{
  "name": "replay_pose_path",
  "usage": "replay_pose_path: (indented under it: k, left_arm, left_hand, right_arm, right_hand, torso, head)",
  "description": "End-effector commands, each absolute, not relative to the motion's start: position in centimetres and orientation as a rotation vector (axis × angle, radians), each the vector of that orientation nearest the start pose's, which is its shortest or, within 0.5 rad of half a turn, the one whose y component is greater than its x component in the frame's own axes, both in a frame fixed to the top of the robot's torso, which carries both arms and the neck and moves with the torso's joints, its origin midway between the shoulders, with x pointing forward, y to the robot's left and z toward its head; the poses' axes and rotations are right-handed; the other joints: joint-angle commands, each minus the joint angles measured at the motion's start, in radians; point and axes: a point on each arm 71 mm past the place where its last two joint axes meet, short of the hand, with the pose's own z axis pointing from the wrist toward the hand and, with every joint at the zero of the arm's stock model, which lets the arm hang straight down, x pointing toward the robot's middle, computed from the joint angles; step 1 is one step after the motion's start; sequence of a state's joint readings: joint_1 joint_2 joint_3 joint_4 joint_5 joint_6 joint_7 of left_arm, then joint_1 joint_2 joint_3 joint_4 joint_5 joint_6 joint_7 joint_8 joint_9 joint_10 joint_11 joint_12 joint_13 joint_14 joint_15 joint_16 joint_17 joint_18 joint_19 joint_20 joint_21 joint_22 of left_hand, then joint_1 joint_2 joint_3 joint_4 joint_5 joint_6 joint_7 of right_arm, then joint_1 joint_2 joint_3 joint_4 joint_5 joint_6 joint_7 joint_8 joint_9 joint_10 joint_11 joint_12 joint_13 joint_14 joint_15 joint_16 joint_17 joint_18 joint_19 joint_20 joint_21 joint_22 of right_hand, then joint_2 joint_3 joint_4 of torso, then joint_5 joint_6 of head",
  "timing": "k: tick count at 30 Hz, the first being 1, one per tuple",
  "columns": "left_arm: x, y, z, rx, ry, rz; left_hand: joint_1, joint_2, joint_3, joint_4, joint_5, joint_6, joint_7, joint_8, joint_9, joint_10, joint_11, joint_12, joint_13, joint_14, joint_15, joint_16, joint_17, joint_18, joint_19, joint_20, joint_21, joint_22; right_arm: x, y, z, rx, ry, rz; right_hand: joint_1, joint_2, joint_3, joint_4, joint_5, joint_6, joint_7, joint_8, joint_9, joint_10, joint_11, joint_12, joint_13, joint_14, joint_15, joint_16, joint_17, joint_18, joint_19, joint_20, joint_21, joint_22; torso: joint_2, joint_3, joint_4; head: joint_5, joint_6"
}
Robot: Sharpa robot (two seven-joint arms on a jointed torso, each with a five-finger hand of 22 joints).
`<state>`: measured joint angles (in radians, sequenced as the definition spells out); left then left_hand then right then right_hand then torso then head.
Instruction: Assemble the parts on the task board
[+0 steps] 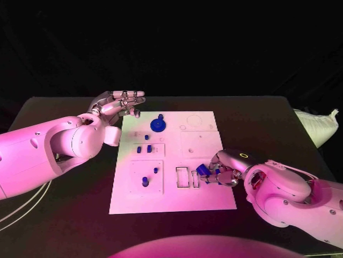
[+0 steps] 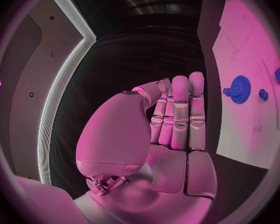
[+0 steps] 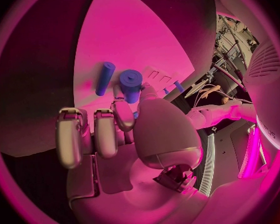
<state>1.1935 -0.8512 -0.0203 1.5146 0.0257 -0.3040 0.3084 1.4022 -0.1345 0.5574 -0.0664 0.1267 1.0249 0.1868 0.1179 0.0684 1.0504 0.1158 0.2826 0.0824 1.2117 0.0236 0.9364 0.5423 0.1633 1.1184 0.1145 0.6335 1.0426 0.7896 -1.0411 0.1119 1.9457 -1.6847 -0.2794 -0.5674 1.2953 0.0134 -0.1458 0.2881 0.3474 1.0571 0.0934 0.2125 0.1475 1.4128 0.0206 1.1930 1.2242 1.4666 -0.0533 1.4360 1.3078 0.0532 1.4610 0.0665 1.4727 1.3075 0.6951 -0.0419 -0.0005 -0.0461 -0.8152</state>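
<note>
Right robot hand [image 1: 227,171] pinching a blue cylindrical part [image 3: 130,84] at the near right of the task board [image 1: 206,201].

Fingertips clamped round the part, poised just beside the rectangular slots [image 1: 188,177]; worth lowering slowly, keeping the part upright and lining it up with its seat before release. Second blue peg [image 3: 104,77] close by the held part, likely to be knocked. Blue gear [image 1: 158,126] and small pegs [image 1: 144,150] farther along the board. Left robot hand [image 1: 118,103] holding nothing, fingers straight and together, over the desk [image 1: 55,115] beside the far left corner, well apart.
</note>
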Motion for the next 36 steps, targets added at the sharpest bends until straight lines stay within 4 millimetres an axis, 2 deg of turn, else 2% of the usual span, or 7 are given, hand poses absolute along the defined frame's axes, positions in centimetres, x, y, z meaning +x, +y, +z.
replay_pose_path:
  k: [1,6,14,21,26,29,36]
  left_arm:
    - [49.2,21.5,-18.1,-1.196,1.473,-1.530]
    - [49.2,21.6,-18.2,-1.198,1.473,-1.527]
    - [49.1,21.6,-18.3,-1.200,1.475,-1.528]
    - [49.1,21.2,-18.4,-1.198,1.479,-1.535]
    - [49.1,21.1,-18.4,-1.198,1.481,-1.538]
    - [49.1,21.0,-18.4,-1.198,1.483,-1.540]
    - [49.0,21.0,-18.4,-1.197,1.483,-1.540]
  left_hand:
    - [-0.007,0.001,-0.004,-0.001,0.001,-0.007,0.003,0.004,-0.001,-0.005,0.000,0.006,-0.001,-0.007,-0.002,0.004,-0.001,0.019,-0.006,0.004,-0.004,-0.001]
    - [-0.008,0.001,-0.005,-0.001,0.001,-0.007,0.003,0.004,-0.001,-0.006,0.000,0.006,-0.001,-0.008,-0.002,0.004,-0.001,0.019,-0.007,0.004,-0.004,-0.002]
    - [-0.008,0.001,-0.005,-0.001,0.001,-0.007,0.003,0.004,-0.001,-0.006,0.000,0.006,-0.001,-0.008,-0.001,0.004,-0.002,0.019,-0.007,0.004,-0.004,-0.002]
    - [-0.008,0.001,-0.005,-0.001,0.001,-0.008,0.003,0.004,-0.001,-0.007,0.000,0.007,-0.001,-0.009,-0.001,0.004,-0.002,0.019,-0.008,0.004,-0.005,-0.002]
    - [-0.010,0.001,-0.006,-0.001,0.001,-0.009,0.003,0.004,-0.001,-0.008,0.000,0.008,-0.001,-0.009,-0.001,0.004,-0.002,0.019,-0.008,0.005,-0.006,-0.002]
    - [-0.010,0.001,-0.006,-0.001,0.001,-0.009,0.003,0.004,-0.001,-0.008,0.001,0.008,-0.001,-0.010,-0.001,0.005,-0.002,0.019,-0.008,0.005,-0.006,-0.003]
    - [-0.010,0.001,-0.006,-0.001,0.001,-0.009,0.003,0.004,-0.001,-0.008,0.001,0.008,-0.001,-0.010,-0.001,0.005,-0.002,0.019,-0.008,0.005,-0.006,-0.003]
  right_arm:
    - [34.5,-19.7,-26.4,0.009,1.950,0.435]
    - [34.3,-19.7,-25.9,0.065,1.921,0.467]
    - [34.8,-19.9,-24.0,0.204,1.891,0.537]
    - [35.3,-19.3,-22.5,0.266,1.879,0.595]
    - [35.4,-18.3,-22.7,0.257,1.937,0.611]
    - [35.3,-17.3,-23.1,0.225,1.993,0.623]
    - [35.1,-16.2,-24.0,0.163,2.084,0.622]
  right_hand:
    - [0.018,0.020,0.004,-0.003,0.006,0.015,-0.001,0.008,0.005,0.015,-0.009,0.022,0.023,0.065,-0.001,0.007,0.031,-0.019,0.015,-0.006,0.007,0.145]
    - [0.033,0.031,0.008,-0.004,0.015,0.026,-0.007,0.013,0.011,0.021,-0.014,0.031,0.035,0.066,-0.005,0.011,0.038,-0.021,0.021,-0.009,0.013,0.153]
    - [0.034,0.023,-0.003,-0.001,0.037,0.029,-0.008,0.012,0.016,0.022,-0.015,0.029,0.039,0.066,-0.007,0.013,0.041,-0.022,0.026,-0.012,0.018,0.159]
    - [0.010,0.020,-0.022,0.003,0.057,0.029,-0.007,0.007,0.020,0.025,-0.014,0.033,0.048,0.068,-0.006,0.017,0.048,-0.025,0.032,-0.012,0.025,0.167]
    - [-0.004,0.023,-0.032,0.004,0.070,0.029,-0.007,0.004,0.022,0.024,-0.015,0.028,0.048,0.067,-0.006,0.015,0.045,-0.024,0.030,-0.012,0.023,0.166]
    - [-0.019,0.032,-0.038,0.005,0.074,0.031,-0.008,0.003,0.025,0.024,-0.015,0.026,0.049,0.067,-0.006,0.016,0.046,-0.024,0.030,-0.012,0.023,0.165]
    - [-0.042,0.048,-0.048,0.005,0.076,0.038,-0.011,0.004,0.030,0.022,-0.017,0.015,0.045,0.066,-0.007,0.014,0.043,-0.023,0.027,-0.013,0.021,0.163]
  torso:
    - [0.000,-0.0007,-0.0009]
    - [0.000,0.0012,-0.0021]
    - [-0.002,-0.0007,-0.0019]
    - [-0.002,-0.0018,0.0087]
    - [-0.003,-0.0035,0.0157]
    - [-0.002,-0.0021,0.0207]
    - [-0.001,-0.0027,0.0209]
  head:
    - [0.001,-0.003]
    - [0.004,-0.001]
    - [0.000,0.003]
    - [-0.002,-0.006]
    - [0.001,-0.006]
    - [0.000,-0.009]
    - [-0.002,-0.009]
